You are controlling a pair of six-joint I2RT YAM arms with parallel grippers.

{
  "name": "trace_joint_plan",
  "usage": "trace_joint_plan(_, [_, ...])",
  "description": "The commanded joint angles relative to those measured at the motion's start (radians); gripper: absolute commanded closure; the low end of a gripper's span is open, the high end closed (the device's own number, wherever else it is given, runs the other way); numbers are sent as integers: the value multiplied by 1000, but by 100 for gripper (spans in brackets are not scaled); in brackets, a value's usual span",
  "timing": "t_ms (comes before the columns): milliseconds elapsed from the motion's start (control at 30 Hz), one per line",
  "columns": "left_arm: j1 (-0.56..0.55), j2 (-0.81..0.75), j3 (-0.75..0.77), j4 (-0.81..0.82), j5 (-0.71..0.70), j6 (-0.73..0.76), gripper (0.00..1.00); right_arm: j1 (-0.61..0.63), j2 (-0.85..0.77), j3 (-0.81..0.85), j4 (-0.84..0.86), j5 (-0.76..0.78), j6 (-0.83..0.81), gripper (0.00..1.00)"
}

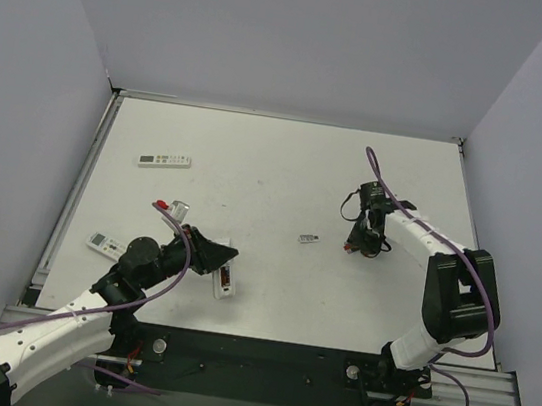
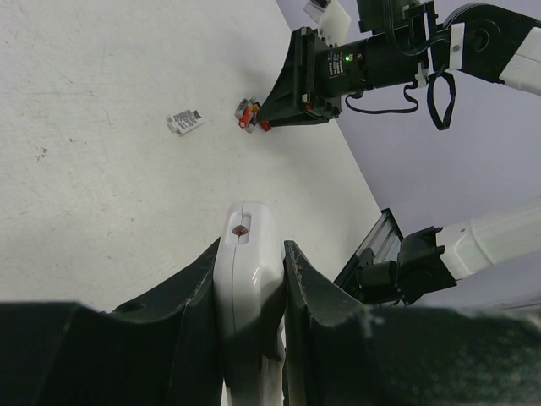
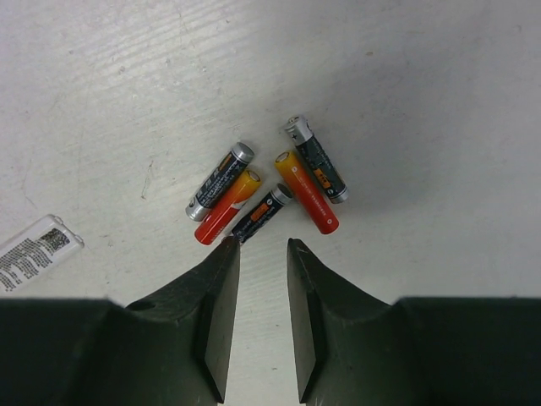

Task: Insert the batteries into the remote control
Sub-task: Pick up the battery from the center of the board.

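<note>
Five batteries (image 3: 306, 193) are lying bunched together on the white desk (image 1: 288, 155), toward its 3 o'clock side, just beneath the right hand (image 3: 260, 243). That hand is hovering narrowly spread, pinching nothing. The remote control (image 2: 245, 292) is sitting pinched in the left hand (image 2: 251, 247) near 8 o'clock. Likely risk: coming down on round, touching batteries, the right hand may be knocking them rolling or catching two at once.
</note>
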Motion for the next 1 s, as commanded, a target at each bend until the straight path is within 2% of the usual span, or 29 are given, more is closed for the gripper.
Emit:
trace_joint_plan(0, [9,-15,13,58,13,-1,100,5,-8,-14,8,62,78,74])
trace_joint_plan(333, [12,-25,9,56,18,-6,100,9,30,-20,31,51,89,75])
trace_joint_plan(967, [18,-22,9,62,24,-10,100,18,24,-81,34,37,79,82])
